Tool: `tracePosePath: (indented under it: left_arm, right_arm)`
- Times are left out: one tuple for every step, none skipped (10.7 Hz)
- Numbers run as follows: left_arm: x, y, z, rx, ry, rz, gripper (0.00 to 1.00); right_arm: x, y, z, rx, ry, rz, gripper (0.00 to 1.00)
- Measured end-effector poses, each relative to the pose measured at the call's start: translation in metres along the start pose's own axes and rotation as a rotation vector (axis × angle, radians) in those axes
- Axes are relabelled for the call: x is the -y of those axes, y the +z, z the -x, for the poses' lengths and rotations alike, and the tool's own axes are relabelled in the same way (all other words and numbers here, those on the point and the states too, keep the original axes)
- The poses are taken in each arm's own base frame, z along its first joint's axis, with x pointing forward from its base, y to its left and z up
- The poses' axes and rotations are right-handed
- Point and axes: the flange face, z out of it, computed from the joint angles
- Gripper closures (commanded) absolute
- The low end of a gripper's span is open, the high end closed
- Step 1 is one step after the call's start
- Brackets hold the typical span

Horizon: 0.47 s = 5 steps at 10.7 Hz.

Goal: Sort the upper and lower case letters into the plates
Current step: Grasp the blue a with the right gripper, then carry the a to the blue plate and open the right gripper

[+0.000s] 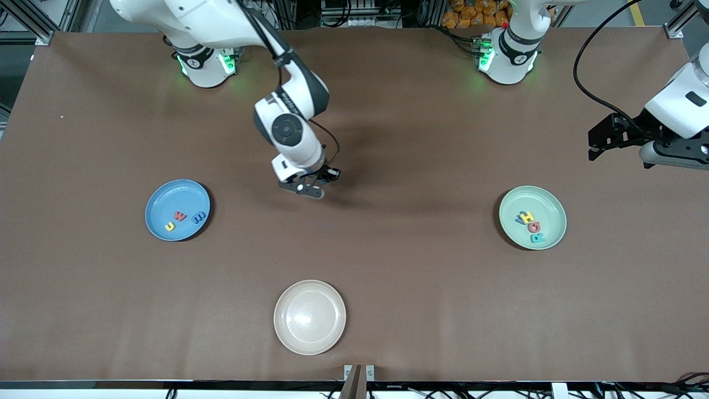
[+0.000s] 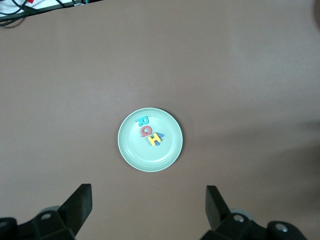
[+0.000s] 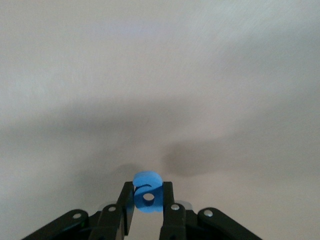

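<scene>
Small blue foam letter [image 3: 147,193] is pinched between the right hand's [image 1: 311,188] fingers, low over bare brown worktop [image 1: 388,266] mid-table, between the two sorting plates. Looks light, soft and squashy; thin, so an edge pinch across its flat faces suits, but it could twist or slip out.

Round light blue plate [image 1: 160,194], toward the right arm's end, holds a yellow, a red and a blue letter. Pale mint green plate [image 1: 554,208], toward the left arm's end, holds four: blue, yellow, red, teal. Cream-beige plate [image 1: 285,332] nearest the front camera: nothing in it.

Left hand [image 2: 148,210] waits with fingers spread wide, high near the mint plate.
</scene>
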Motion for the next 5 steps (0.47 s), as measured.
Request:
tracePosePath:
  left_arm:
    - [0.001, 0.000, 0.000, -0.001, -0.002, 0.000, 0.00]
    - [0.002, -0.001, 0.000, -0.002, -0.003, -0.001, 0.00]
    - [0.002, -0.002, 0.000, -0.004, -0.004, -0.001, 0.00]
    - [0.002, -0.003, 0.000, -0.006, -0.005, -0.001, 0.00]
    - [0.002, -0.003, 0.000, -0.006, -0.009, -0.001, 0.00]
  right_arm:
    - [-0.017, -0.019, -0.021, 0.011, 0.022, 0.005, 1.00]
    - [-0.038, -0.034, -0.046, 0.019, 0.048, 0.007, 1.00]
    - [-0.067, -0.049, -0.074, 0.034, 0.067, 0.011, 1.00]
    - [-0.101, -0.060, -0.103, 0.049, 0.079, 0.013, 1.00]
    - [-0.138, -0.070, -0.131, 0.066, 0.080, 0.013, 1.00]
